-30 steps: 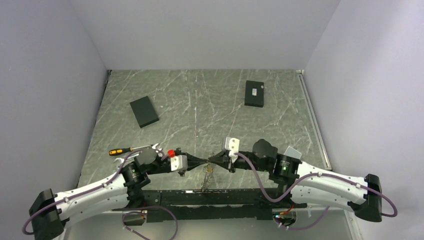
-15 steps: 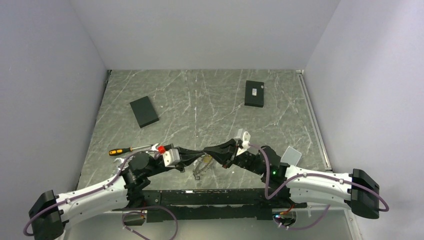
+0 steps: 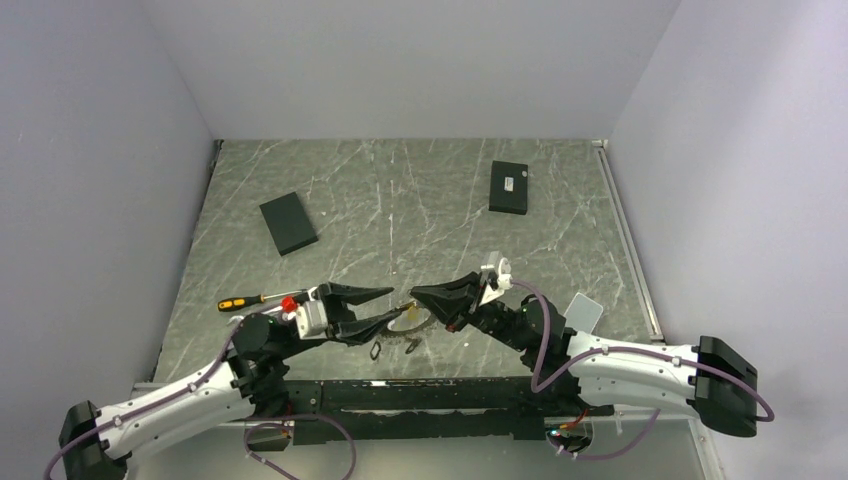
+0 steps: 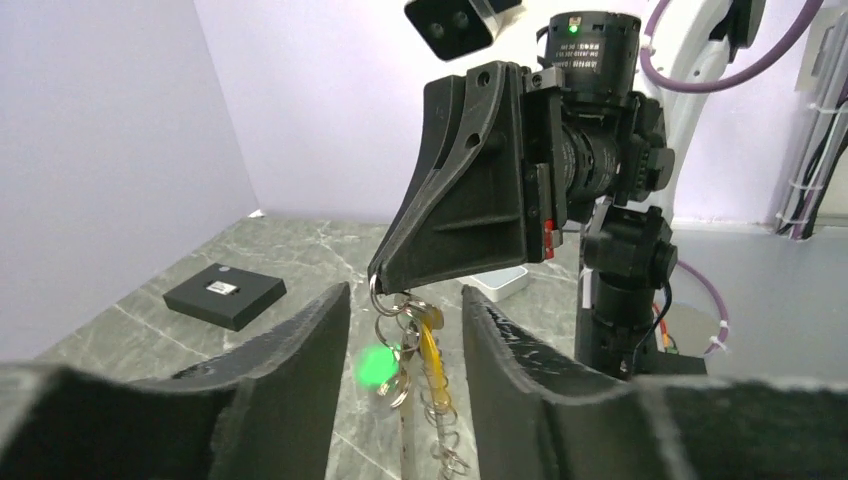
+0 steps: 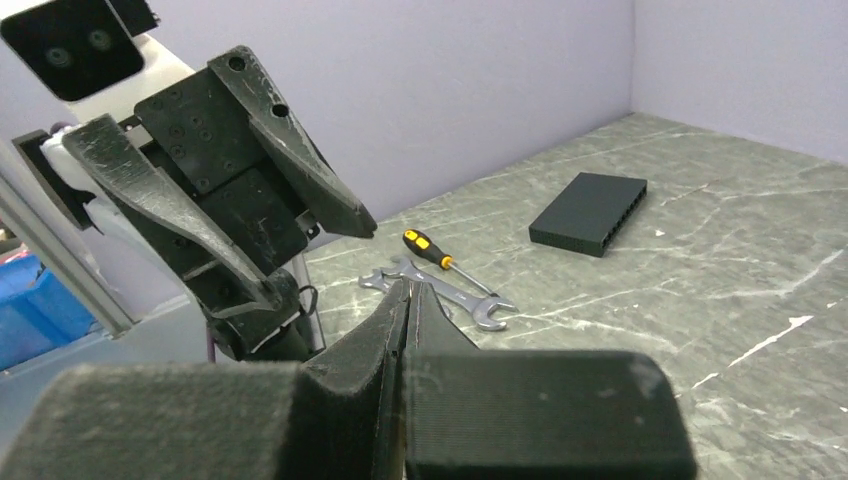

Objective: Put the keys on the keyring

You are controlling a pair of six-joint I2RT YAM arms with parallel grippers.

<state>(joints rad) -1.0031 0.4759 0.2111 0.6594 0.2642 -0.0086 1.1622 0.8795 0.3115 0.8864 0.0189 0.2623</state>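
While the right pincer (image 3: 414,292) is clenched on the keyring (image 4: 379,296), nipping its thin loop at the very tip of its shut fingers, the bunch hangs straight down from that tip above the marbled counter (image 3: 400,200). Among the keys (image 4: 403,352) dangling below the tip, 1 orange-yellow key (image 4: 432,345) shows. The left pincer (image 3: 398,302) faces the tip, released, its 2 fingers (image 4: 290,370) spread on either side of the bunch; whether they touch it I cannot tell. Small dark loops of the bunch hang in the air near the tip, toward the arm bases. Beyond the left pincer from the tip lie an orange-handled screwdriver (image 3: 245,301) and a silver open-ended wrench (image 5: 455,296).
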